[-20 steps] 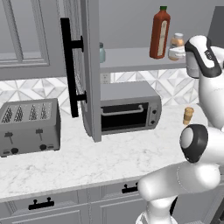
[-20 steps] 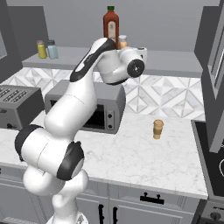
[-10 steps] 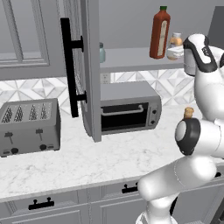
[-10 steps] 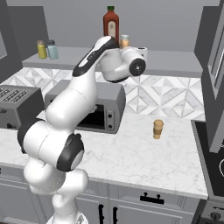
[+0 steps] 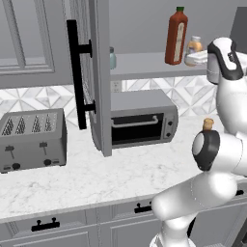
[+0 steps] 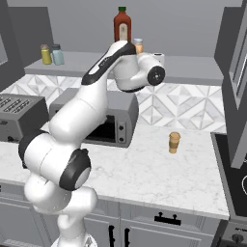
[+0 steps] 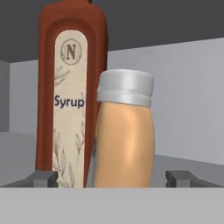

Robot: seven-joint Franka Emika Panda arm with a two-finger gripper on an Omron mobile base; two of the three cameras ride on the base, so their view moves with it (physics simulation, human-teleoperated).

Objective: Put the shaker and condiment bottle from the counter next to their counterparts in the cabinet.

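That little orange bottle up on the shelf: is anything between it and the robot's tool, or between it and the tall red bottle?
Nothing visible. In the hand view the small orange bottle stands right in front of the open tool, between its two tips. It sits close beside the tall red bottle on the cabinet shelf, with nothing between them.

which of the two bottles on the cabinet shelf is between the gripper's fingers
The squat orange bottle with the white cap, not the tall red syrup bottle beside it. The open gripper straddles it.
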